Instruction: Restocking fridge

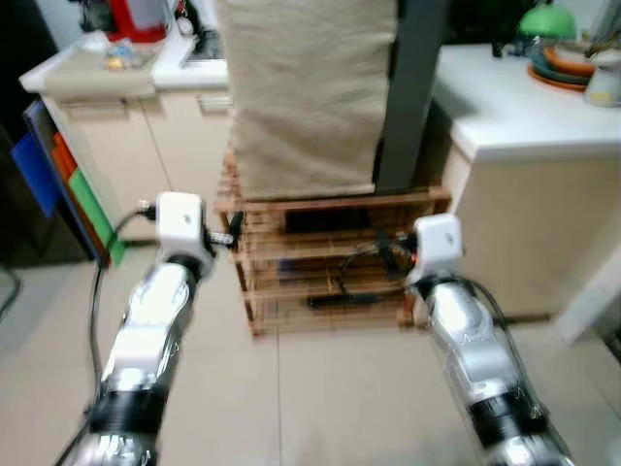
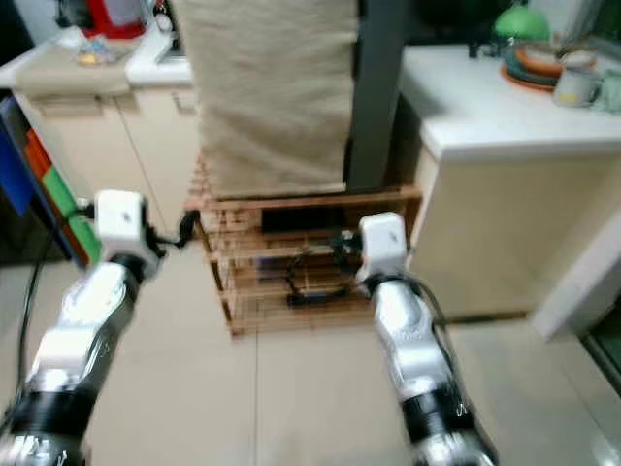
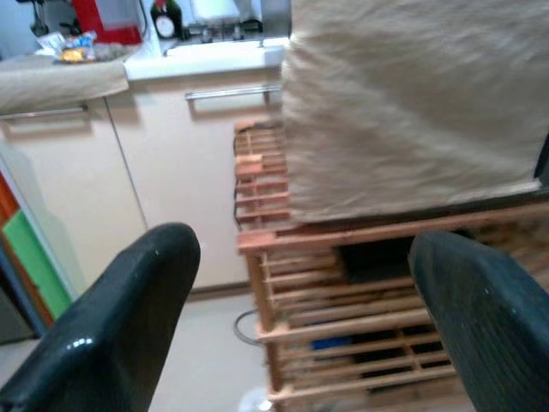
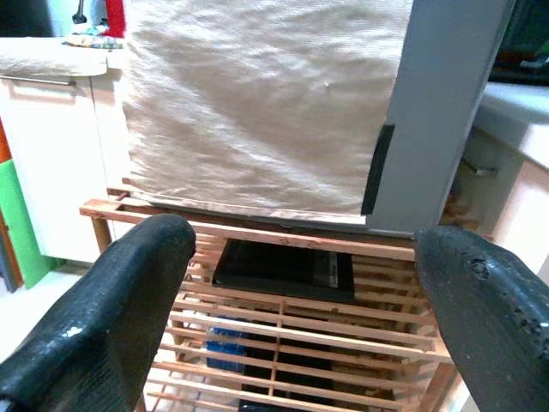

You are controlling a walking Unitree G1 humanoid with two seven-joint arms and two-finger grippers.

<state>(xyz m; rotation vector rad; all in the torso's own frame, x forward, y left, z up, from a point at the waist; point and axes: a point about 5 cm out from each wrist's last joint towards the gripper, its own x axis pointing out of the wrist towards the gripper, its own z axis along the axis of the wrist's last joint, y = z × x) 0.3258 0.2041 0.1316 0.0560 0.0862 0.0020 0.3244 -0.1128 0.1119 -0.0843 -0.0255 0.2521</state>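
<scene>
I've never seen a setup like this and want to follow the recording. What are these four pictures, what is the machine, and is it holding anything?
This is a humanoid robot in a kitchen. The two top pictures come from cameras on its head, looking down along its silver arms. The left gripper and the right gripper reach toward a slatted wooden rack on the tiled floor. A beige cloth covers something standing on the rack. White counters flank it, the right-hand counter carrying stacked dishes. The other two pictures come from wrist cameras, each looking between that gripper's two black fingers. Both grippers are open and hold nothing.

Beige cloth, seemingly reddish-brown rack
</scene>
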